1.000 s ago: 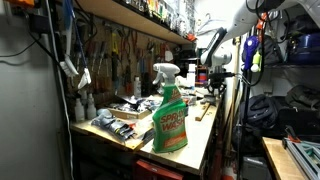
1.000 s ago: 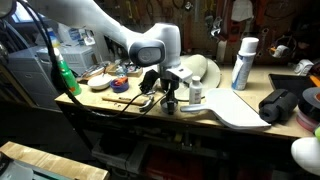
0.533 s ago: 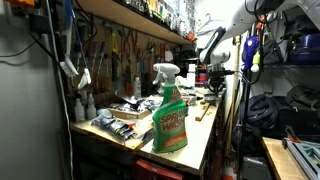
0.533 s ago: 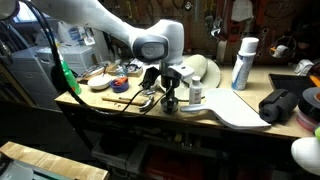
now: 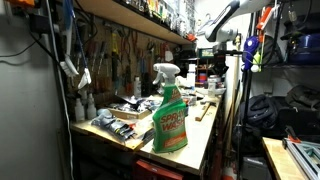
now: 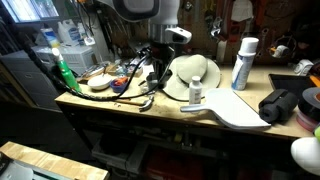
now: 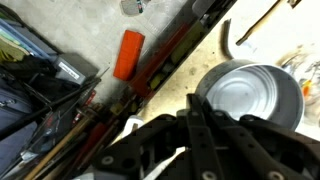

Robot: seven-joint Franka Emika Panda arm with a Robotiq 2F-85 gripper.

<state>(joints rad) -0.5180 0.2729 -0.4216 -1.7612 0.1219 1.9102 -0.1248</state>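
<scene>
My gripper (image 7: 196,128) is shut, its two dark fingers pressed together with the rim of a round metal cup between them. It hangs above the workbench over a long red-and-black tool (image 7: 165,62). An orange block (image 7: 127,54) lies on the floor further off. In both exterior views the gripper (image 6: 158,72) (image 5: 214,62) is raised above the bench. It is next to a pale round bowl-like thing (image 6: 190,72) and a small white bottle (image 6: 196,92).
A green spray bottle (image 5: 170,115) (image 6: 62,75) stands at one end of the cluttered bench. A white aerosol can (image 6: 241,63), a white curved board (image 6: 235,108), black gloves (image 6: 280,104) and loose hand tools (image 6: 120,85) lie around. Shelves hang over the bench (image 5: 130,15).
The arm has lifted the gripper from bench level, beside the small white bottle, to well above the bench. A round metal cup came up with it.
</scene>
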